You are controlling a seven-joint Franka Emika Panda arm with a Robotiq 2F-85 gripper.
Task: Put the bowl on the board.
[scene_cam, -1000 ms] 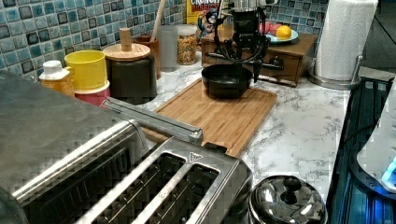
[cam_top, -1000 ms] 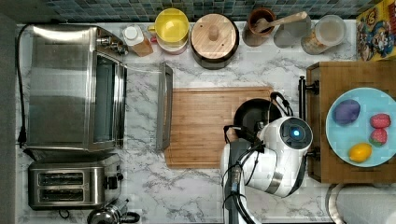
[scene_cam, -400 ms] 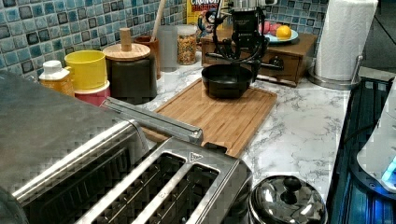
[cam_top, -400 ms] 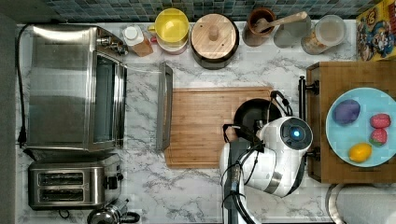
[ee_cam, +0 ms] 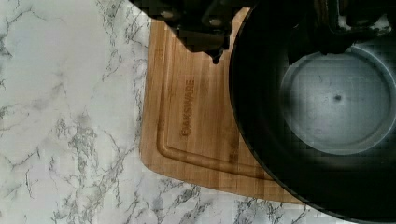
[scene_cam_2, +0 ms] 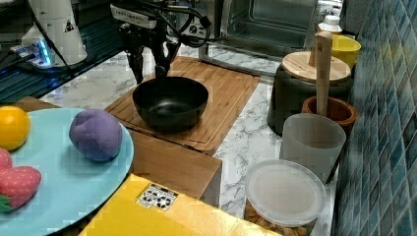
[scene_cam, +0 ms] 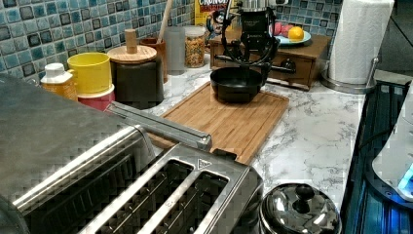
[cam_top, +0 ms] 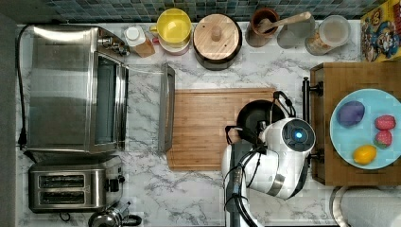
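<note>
Board [cam_top: 208, 127] lies flat on the marble counter [cam_top: 189, 198], most of its surface bare toward the top view's left, the oven door [cam_top: 166, 109] along that edge. Near its edge at the top view's right sits the bowl [scene_cam_2: 169, 101], upright, nothing inside, partly hidden under the arm in the top view. Gripper [scene_cam_2: 150, 69] hangs above the bowl's rim, part open, its fingers not yet down on either side; it holds nothing.
</note>
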